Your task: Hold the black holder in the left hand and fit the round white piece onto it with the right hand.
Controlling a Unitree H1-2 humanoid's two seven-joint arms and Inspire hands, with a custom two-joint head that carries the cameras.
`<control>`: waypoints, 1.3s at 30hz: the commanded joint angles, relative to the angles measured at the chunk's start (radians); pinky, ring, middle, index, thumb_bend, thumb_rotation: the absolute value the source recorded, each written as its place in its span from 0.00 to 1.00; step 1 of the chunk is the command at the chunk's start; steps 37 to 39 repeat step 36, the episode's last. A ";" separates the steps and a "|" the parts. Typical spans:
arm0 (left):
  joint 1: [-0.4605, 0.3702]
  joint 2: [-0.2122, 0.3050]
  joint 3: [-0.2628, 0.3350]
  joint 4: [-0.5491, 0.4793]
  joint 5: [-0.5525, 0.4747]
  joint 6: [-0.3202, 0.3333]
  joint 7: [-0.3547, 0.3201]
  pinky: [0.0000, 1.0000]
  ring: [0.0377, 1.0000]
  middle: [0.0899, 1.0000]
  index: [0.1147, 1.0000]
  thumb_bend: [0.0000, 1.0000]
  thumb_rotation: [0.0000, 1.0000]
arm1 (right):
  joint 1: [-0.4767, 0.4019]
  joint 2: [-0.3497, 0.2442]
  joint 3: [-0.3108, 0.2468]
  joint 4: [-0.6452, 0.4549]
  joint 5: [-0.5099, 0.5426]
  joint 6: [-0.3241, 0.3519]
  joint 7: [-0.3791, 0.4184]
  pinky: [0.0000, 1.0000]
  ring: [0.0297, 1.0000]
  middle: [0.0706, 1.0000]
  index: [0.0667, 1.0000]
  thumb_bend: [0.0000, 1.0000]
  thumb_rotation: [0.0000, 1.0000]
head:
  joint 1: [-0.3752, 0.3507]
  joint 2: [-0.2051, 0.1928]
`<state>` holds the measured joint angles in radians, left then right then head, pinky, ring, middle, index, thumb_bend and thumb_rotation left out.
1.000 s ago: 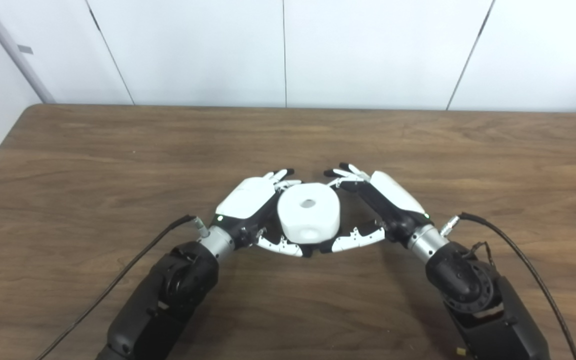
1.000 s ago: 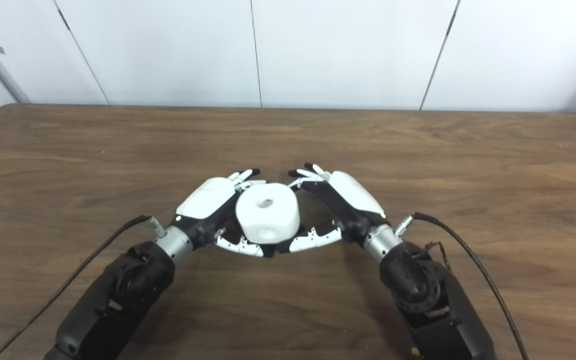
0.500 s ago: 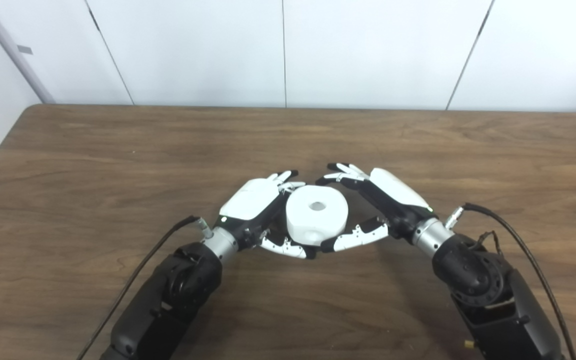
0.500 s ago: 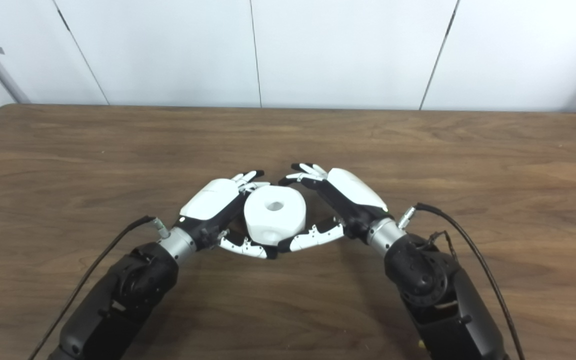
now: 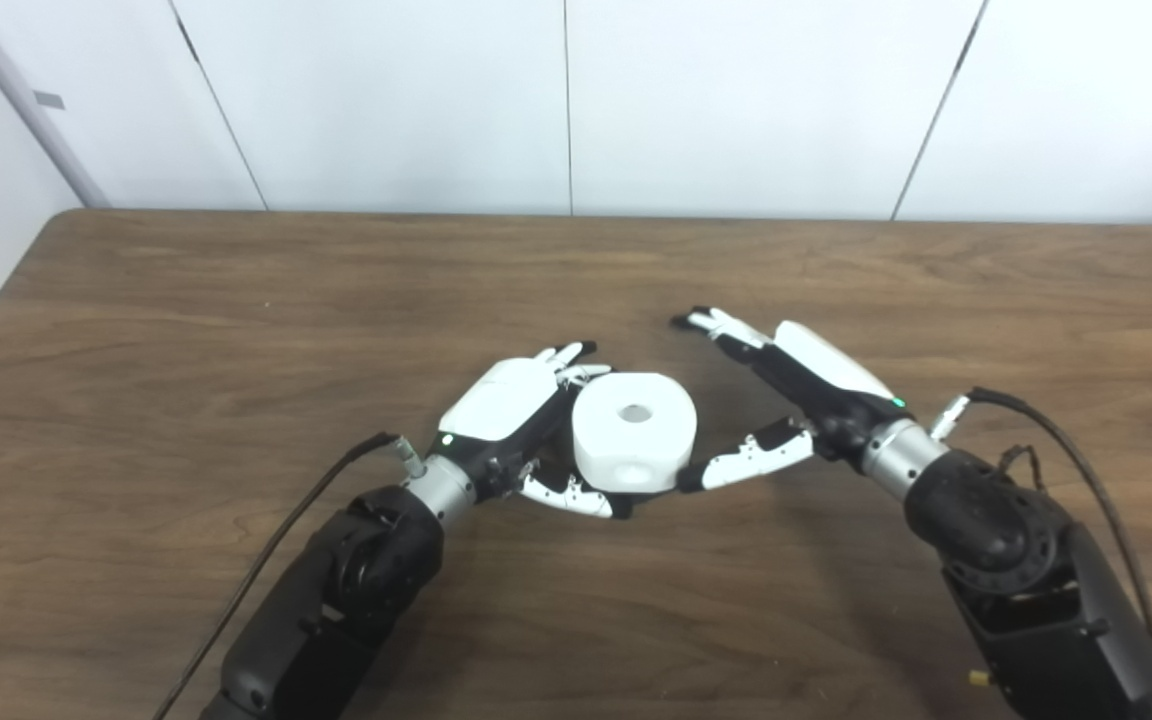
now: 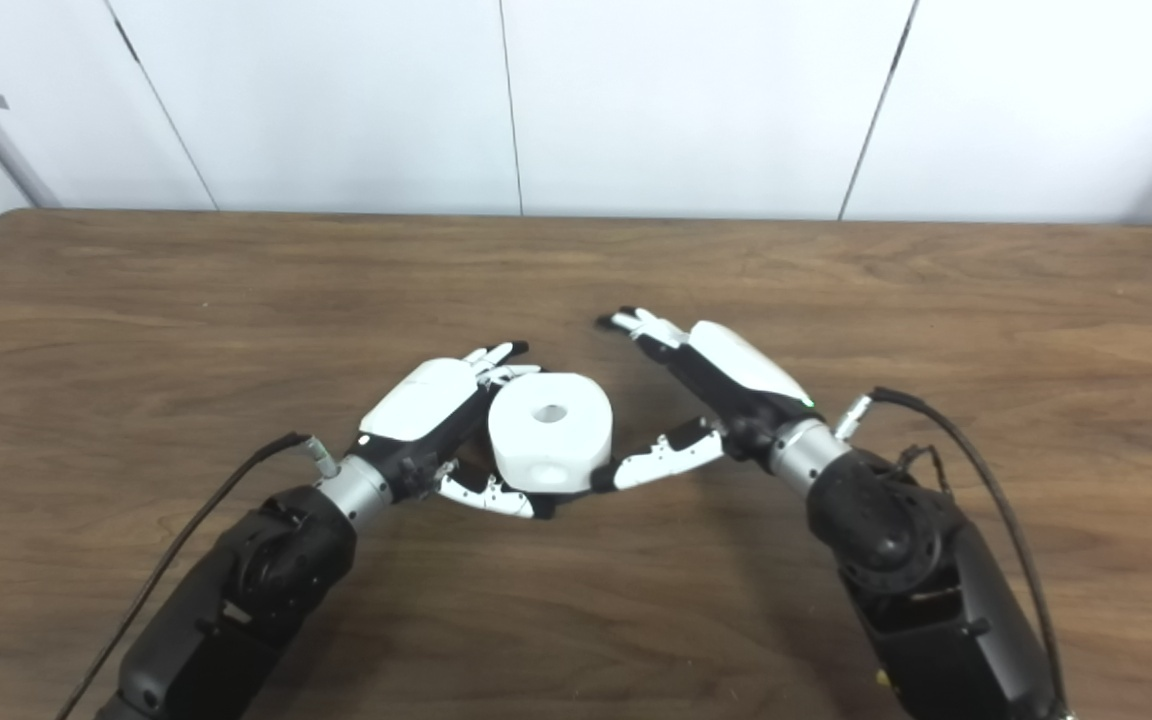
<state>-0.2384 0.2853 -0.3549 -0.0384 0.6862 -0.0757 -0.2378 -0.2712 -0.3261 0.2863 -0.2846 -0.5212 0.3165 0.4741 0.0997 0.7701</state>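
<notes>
Right hand now spread wide, drawn back from round white piece. Piece seated mid-bench, toward the near edge, cupped by left hand. Holder hidden beneath; fitting likely done.

Brown wood-grain table; white panelled wall behind.

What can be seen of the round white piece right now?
The round white piece is a thick, smooth, matte puck, plastic by its look, with rounded edges, a round hole in its top face and a shallow dimple in its near side. It sits upright, hole upward, over the brown wooden table. The left hand cups its left side, thumb beneath the near edge. The right hand is open, its fingers apart from it; whether its thumb tip touches is unclear.
</notes>
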 commanded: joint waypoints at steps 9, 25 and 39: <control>-0.019 0.048 0.040 0.022 -0.043 -0.083 0.025 1.00 1.00 0.86 0.42 0.52 0.05 | 0.043 -0.061 -0.065 -0.035 0.039 -0.001 -0.027 1.00 1.00 1.00 1.00 0.98 0.30 | -0.027 -0.013; -0.020 0.065 0.072 0.045 -0.039 -0.089 0.022 1.00 1.00 0.90 0.50 0.76 0.08 | 0.090 -0.037 -0.081 -0.060 0.045 0.014 -0.052 1.00 1.00 1.00 1.00 0.96 0.24 | -0.079 -0.035; -0.012 0.085 0.081 0.002 -0.013 0.009 -0.018 1.00 1.00 1.00 1.00 1.00 0.23 | 0.084 0.000 -0.076 -0.042 0.045 0.009 -0.088 1.00 1.00 1.00 1.00 0.96 0.24 | -0.087 -0.049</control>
